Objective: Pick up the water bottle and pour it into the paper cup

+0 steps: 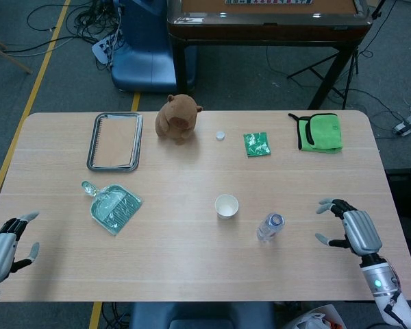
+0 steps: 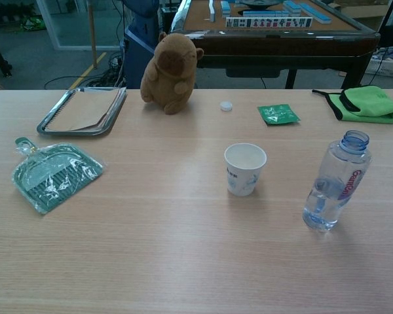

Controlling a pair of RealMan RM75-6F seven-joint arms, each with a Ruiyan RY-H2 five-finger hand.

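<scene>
A pale wood-grain table [image 1: 192, 260] stands on a grey floor with yellow lines, and a dark game table sits behind its far edge. Along the far side lie a metal tray [image 1: 114, 141] holding a spiral notebook [image 2: 85, 108], a brown plush animal [image 2: 172, 64], a small white bottle cap [image 1: 220, 135], a green sachet [image 2: 278, 114] and a folded green cloth [image 1: 320, 132]. A green dustpan in clear wrap [image 2: 51, 174] lies toward the left.

Near the middle stands the paper cup [image 2: 245, 169], upright; from above its inside looks white and bare. Just to its right, apart from it, the water bottle [image 2: 335, 180] stands upright with its cap off and water filling roughly the lower part. Nothing lies between bottle and cup.

The right hand [image 1: 353, 227] hovers over the table to the right of the bottle, apart from it, fingers spread and grasping nothing. The left hand [image 1: 5, 243] is at the table's near left edge, fingers apart and empty.
</scene>
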